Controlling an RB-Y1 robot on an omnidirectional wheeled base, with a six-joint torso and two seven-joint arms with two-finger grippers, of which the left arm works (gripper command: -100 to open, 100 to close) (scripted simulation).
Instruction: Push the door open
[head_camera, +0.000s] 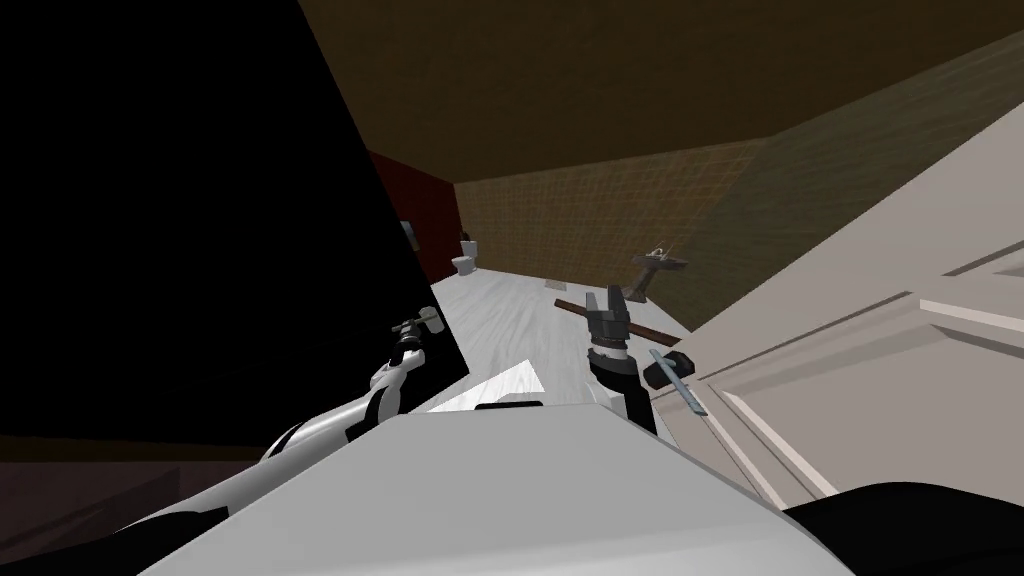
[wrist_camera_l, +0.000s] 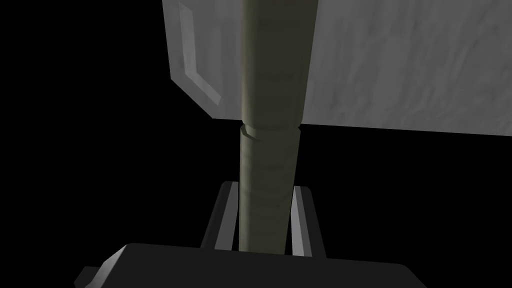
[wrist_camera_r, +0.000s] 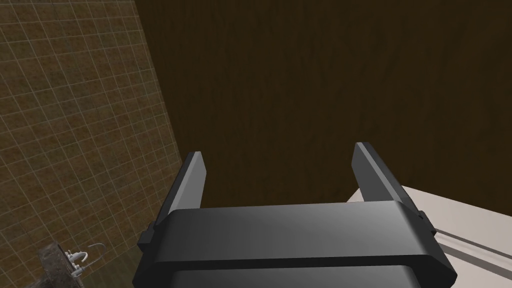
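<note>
Door: cream panelled door, standing well ajar on my right, just beside the right gripper.
Right gripper: fingers spread, holding nothing.
Left gripper: seemingly pinching an olive-green round rod.
Progress: doorway looks passable, so little pushing seems left.
Count: one door, one dark door handle, two grippers, one white toilet, one brown pedestal sink.
</note>
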